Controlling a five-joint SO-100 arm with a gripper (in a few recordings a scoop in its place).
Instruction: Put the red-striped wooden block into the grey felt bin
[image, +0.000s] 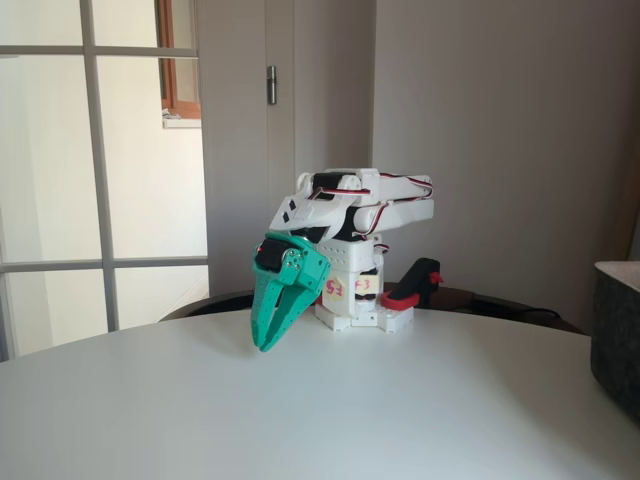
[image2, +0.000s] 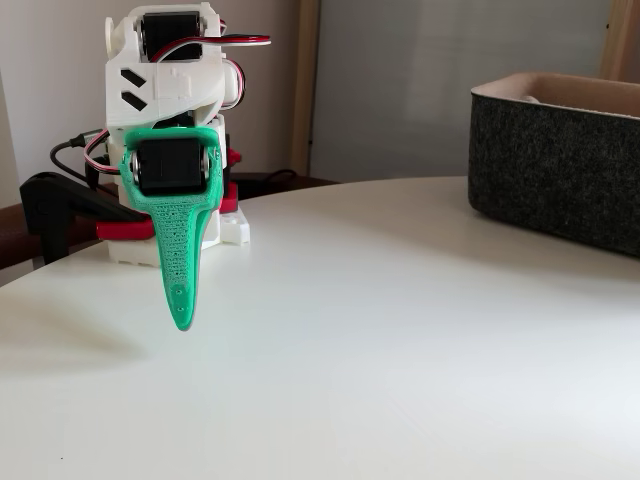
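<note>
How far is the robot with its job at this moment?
Nothing looks done that I can confirm. The green gripper hangs shut and empty above the white table, the arm folded at its base. The grey felt bin stands at the table's right in both fixed views; its contents are hidden. Finding, grasping and dropping the block may all remain.

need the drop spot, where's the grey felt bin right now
The grey felt bin sits on the white table at the right edge in both fixed views, well apart from the folded arm's green gripper.
</note>
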